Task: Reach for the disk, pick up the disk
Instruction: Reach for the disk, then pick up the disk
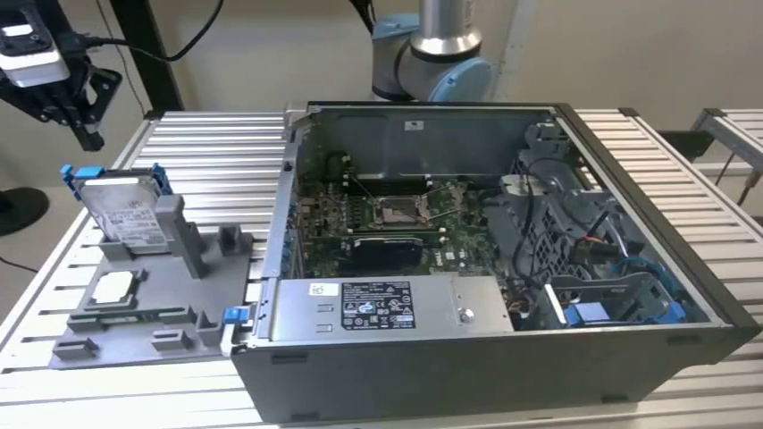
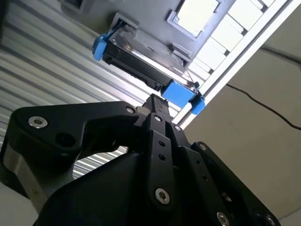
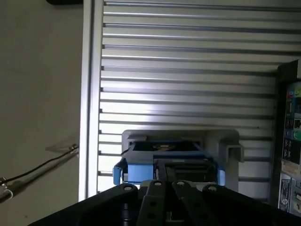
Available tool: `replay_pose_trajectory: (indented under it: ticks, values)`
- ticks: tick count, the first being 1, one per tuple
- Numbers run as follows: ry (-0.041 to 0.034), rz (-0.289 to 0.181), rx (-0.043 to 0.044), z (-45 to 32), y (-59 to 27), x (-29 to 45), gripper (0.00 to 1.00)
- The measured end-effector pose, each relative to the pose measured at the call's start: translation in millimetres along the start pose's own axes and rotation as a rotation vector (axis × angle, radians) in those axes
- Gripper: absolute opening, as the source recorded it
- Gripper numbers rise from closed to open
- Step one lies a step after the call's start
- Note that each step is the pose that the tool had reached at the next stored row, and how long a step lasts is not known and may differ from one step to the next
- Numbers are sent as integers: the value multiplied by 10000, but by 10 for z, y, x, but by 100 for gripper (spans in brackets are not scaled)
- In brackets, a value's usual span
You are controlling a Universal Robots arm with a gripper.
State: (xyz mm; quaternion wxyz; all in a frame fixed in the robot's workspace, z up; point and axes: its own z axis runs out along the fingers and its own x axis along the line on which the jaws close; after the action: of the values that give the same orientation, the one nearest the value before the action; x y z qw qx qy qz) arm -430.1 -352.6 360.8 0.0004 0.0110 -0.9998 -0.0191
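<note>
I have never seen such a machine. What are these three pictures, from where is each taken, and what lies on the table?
This is a robot arm with a black tool for grasping. The exterior view comes from a camera off the arm; both wrist views come from cameras riding on the arm, looking along the tool. On the table stand an open computer case and a grey holder. The disk, edged in blue, stands on edge in that holder. The tool holds nothing; it hangs near the disk, apart from it.
</note>
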Motion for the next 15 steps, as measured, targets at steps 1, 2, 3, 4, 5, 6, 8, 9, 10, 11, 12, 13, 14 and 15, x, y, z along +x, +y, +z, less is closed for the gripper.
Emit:
replay_pose_trajectory:
  ticks: [1, 2, 3, 4, 5, 6, 8, 9, 10, 11, 12, 13, 14, 15]
  values:
    - [-1, -6, 0, 1, 0, 43, 0]
    - [-1, -15, 0, 1, 0, 83, 0]
    - [0, -23, 0, 1, -2, 123, 0]
    - [1, -30, 0, 1, -7, 155, 0]
    - [1, -36, 0, 1, -14, 175, 0]
    - [1, -43, 0, 1, -25, 195, 0]
    - [2, -62, 0, 0, -54, 209, 0]
    - [2, -76, -1, -1, -80, 210, 0]
    - [3, -89, 0, -2, -106, 210, 0]
    - [4, -102, 0, -3, -136, 211, 0]
    - [3, -111, 0, -3, -166, 212, 0]
    - [3, -121, 0, -4, -196, 212, 0]
    - [3, -133, 0, -5, -222, 213, 0]
    - [4, -147, 0, -5, -242, 213, 0]
